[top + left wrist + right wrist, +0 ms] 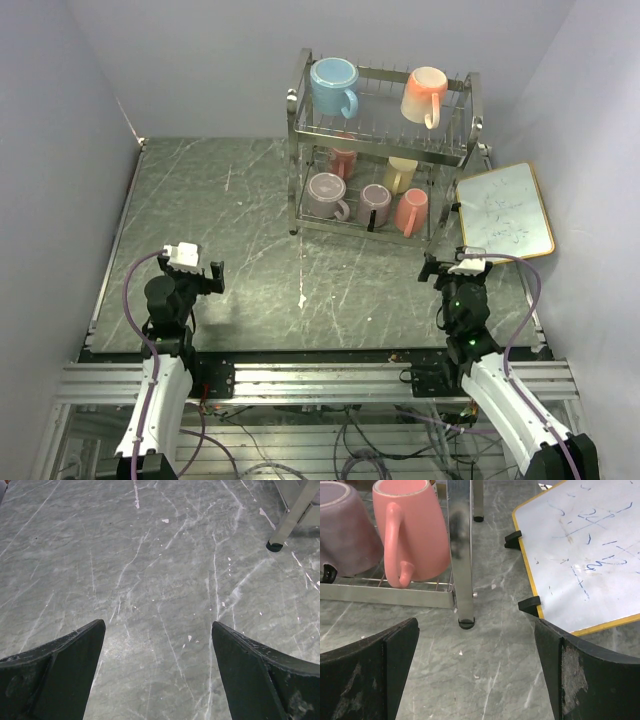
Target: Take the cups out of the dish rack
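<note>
salmon-pink ceramic mug stood at the near corner of the chrome wire dish rack, handle toward the spread, empty jaws of the right gripper. left gripper, likewise spread, was farther from the rack.

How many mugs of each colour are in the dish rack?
Light blue mug: 1
Peach-orange mug: 1
Mauve mugs: 2
Pale yellow mug: 1
Salmon mug: 1
Red-pink mug: 1
Total in the dish rack: 7
</note>
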